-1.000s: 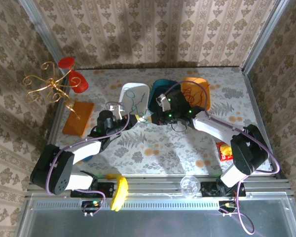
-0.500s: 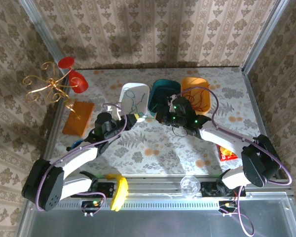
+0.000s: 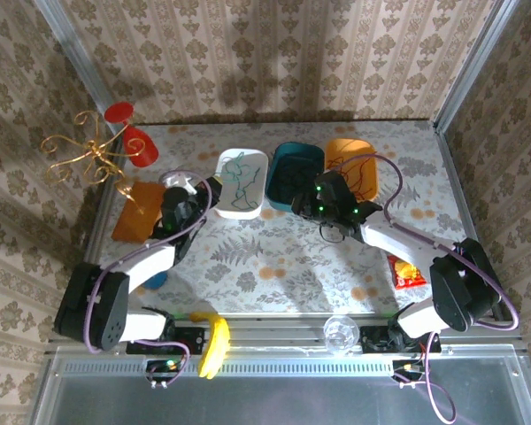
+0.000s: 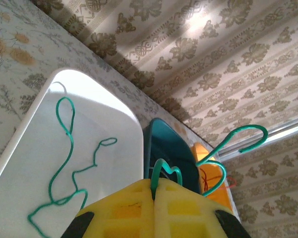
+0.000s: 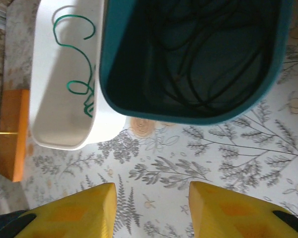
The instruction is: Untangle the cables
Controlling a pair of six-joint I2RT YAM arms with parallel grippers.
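Flowered tabletop [image 5: 213,148]: right gripper [image 5: 151,198] now gapes before the teal bin [image 5: 139,106], black cable [image 5: 208,74] lying inside; left gripper [image 4: 154,191] still pinches green cable [image 4: 246,129].

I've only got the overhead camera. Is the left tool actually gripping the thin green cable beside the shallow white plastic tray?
Observer: Yes. The left wrist camera shows the left tool shut on the thin green cable, which is pinched between its jaws.
Operator: What's inside the deep teal plastic tub? It just looks dark from here.
Observer: The right wrist camera shows a thin black cable lying in loops on its floor.
Operator: And the other arm?
Observer: The right tool is open, with its jaws apart and nothing between them. It is above the floral-patterned tabletop, just short of the tub.
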